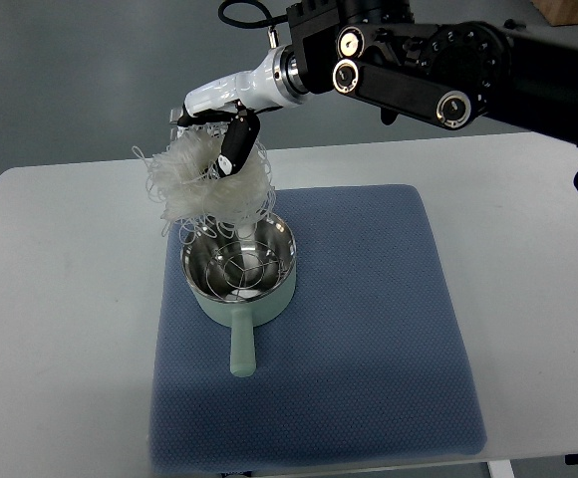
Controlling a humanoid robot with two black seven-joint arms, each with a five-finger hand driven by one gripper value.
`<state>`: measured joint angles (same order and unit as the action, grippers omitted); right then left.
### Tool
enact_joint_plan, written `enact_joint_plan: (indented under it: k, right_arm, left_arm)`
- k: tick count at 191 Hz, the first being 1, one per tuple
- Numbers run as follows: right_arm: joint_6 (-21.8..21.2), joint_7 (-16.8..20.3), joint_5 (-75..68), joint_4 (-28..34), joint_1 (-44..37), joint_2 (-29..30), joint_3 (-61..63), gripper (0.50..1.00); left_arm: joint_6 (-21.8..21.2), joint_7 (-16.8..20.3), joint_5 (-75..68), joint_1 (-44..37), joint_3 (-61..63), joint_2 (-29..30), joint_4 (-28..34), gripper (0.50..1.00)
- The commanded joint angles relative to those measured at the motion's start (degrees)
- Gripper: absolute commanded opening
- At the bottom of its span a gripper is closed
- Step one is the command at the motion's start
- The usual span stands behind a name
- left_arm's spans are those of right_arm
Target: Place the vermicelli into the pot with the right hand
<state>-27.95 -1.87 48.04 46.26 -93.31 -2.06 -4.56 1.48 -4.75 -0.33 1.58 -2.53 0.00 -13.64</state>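
Table [60, 299]: I am looking down on one white table, and it is bearing the mat with the pot on it.
Mat [369, 339]: one blue textured mat is lying flat on the table, filling the middle of my view.
Vermicelli [204, 184]: I am holding one tangled, translucent white bundle; it is hanging in the air above the far left rim of the pot, with loose looping strands sticking out to the left and a few trailing down toward the pot's opening.
Pot [239, 264]: one pot is sitting on the left part of the mat, pale green outside and shiny metal inside, with its single straight handle pointing toward me; its bowl is showing only reflections, and I cannot tell whether any strand is touching the rim.
Right hand [224, 124]: my one visible hand is reaching in from the right edge on a black arm with a white wrist shell; its dark fingers [237, 144] are curling down and closing into the top of the vermicelli, clamping the bundle so that it is dangling beneath the palm.
Count: one hand, one bundle, one pot, one mat, one table.
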Motion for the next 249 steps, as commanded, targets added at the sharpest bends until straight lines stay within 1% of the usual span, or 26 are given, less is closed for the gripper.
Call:
enact_joint_plan:
  k: [1, 2, 3, 4, 5, 7, 25, 34, 70, 115, 119, 122, 124, 125, 126, 127, 132, 133, 134, 135, 136, 137, 141, 192, 228, 249]
  right_arm:
    - [0.79, 0.03, 0.21, -0.9, 2.52, 1.79, -0.01, 0.565]
    - [0.79, 0.03, 0.21, -0.9, 2.52, 1.79, -0.01, 0.566]
    - [0.88, 0.03, 0.21, -0.9, 2.7, 1.88, -0.01, 0.6]
    - [0.88, 0.03, 0.21, -0.9, 2.7, 1.88, -0.01, 0.601]
    - [0.97, 0.03, 0.21, -0.9, 2.87, 1.88, -0.01, 0.629]
    - [1.06, 0.03, 0.21, -0.9, 3.13, 1.97, 0.08, 0.641]
    - [1.59, 0.03, 0.21, -1.08, 4.19, 2.06, -0.01, 0.656]
    - [1.76, 0.03, 0.3, -1.17, 4.81, 2.06, -0.01, 0.678]
    - [1.76, 0.03, 0.56, -1.96, 7.0, 2.06, -0.18, 0.697]
    - [2.46, 0.03, 1.61, -2.4, 9.99, 2.06, -1.68, 0.701]
    - [2.64, 0.03, 1.7, -2.4, 10.17, 2.06, -1.68, 0.721]
    - [2.82, 0.03, 1.79, -2.4, 10.34, 2.06, -1.68, 0.758]
    - [2.82, 0.03, 1.79, -2.4, 10.34, 2.06, -1.68, 0.758]
    - [2.82, 0.03, 1.79, -2.4, 10.43, 2.06, -1.68, 0.778]
    - [2.82, 0.03, 1.79, -2.4, 10.43, 2.06, -1.68, 0.778]
    - [2.9, 0.03, 1.7, -2.4, 10.52, 2.06, -1.68, 0.797]
    - [2.9, 0.03, 1.7, -2.4, 10.78, 2.06, -1.59, 0.834]
    - [2.9, 0.03, 1.7, -2.4, 10.87, 2.06, -1.59, 0.854]
    - [2.9, 0.03, 1.7, -2.4, 10.87, 2.06, -1.59, 0.854]
    - [2.9, 0.03, 1.7, -2.4, 10.87, 2.06, -1.59, 0.876]
    - [2.9, 0.03, 1.7, -2.4, 10.87, 2.06, -1.59, 0.876]
    - [2.82, 0.03, 1.7, -2.4, 10.96, 2.06, -1.59, 0.901]
    - [2.82, 0.03, 1.7, -2.4, 10.96, 2.06, -1.59, 0.923]
    - [2.11, -0.06, 1.0, -2.4, 10.34, -0.58, 1.93, 0.93]
    - [2.38, -0.32, -0.32, -2.4, 10.17, -4.98, 15.37, 0.93]
    - [3.17, -0.59, -3.31, -2.57, 14.65, -7.35, 24.16, 0.93]
  left_arm:
    - [-0.08, 0.0, 0.06, 0.0, 0.06, 0.0, 0.02, 1.0]
    - [-0.08, 0.0, 0.06, 0.0, 0.06, 0.0, 0.02, 1.0]
    - [0.01, 0.0, -0.02, 0.0, 0.06, 0.0, 0.02, 1.0]
    - [0.01, 0.0, -0.02, 0.0, 0.06, 0.0, 0.02, 1.0]
    - [0.01, 0.0, 0.06, 0.0, 0.06, 0.0, 0.02, 1.0]
    - [0.01, 0.0, 0.06, 0.0, 0.06, 0.0, -0.07, 1.0]
    - [0.01, 0.0, -0.02, 0.0, 0.06, 0.0, 0.02, 1.0]
    - [0.01, 0.0, 0.06, 0.0, 0.06, 0.0, 0.02, 1.0]
    - [0.01, 0.0, 0.06, 0.0, 0.06, 0.0, 0.02, 1.0]
    - [-0.08, 0.0, 0.06, 0.0, -0.02, 0.0, 0.02, 1.0]
    - [0.01, 0.0, 0.06, 0.0, -0.02, 0.0, 0.02, 1.0]
    - [0.01, 0.0, 0.06, 0.0, -0.02, 0.0, 0.02, 1.0]
    - [0.01, 0.0, 0.06, 0.0, -0.02, 0.0, 0.02, 1.0]
    - [-0.08, 0.0, 0.06, 0.0, -0.02, 0.0, 0.02, 1.0]
    - [-0.08, 0.0, 0.06, 0.0, -0.02, 0.0, 0.02, 1.0]
    - [0.01, 0.0, 0.06, 0.0, -0.02, 0.0, 0.02, 1.0]
    - [-0.08, 0.0, 0.06, 0.0, -0.02, 0.0, 0.11, 1.0]
    - [-0.08, 0.0, 0.06, 0.0, -0.02, 0.0, 0.02, 1.0]
    - [-0.08, 0.0, 0.06, 0.0, -0.02, 0.0, 0.02, 1.0]
    - [0.01, 0.0, 0.06, 0.0, -0.02, 0.0, 0.02, 1.0]
    - [0.01, 0.0, 0.06, 0.0, -0.02, 0.0, 0.02, 1.0]
    - [0.01, 0.0, 0.06, 0.0, -0.02, 0.0, 0.11, 1.0]
    - [-0.08, 0.0, 0.06, 0.0, -0.02, 0.0, 0.11, 1.0]
    - [-0.08, 0.0, 0.06, 0.0, -0.02, 0.0, 0.11, 1.0]
    - [-0.08, 0.0, 0.06, 0.0, 0.06, 0.0, 0.02, 1.0]
    - [-0.08, 0.09, 0.06, -0.09, 0.06, 0.0, 0.02, 1.0]
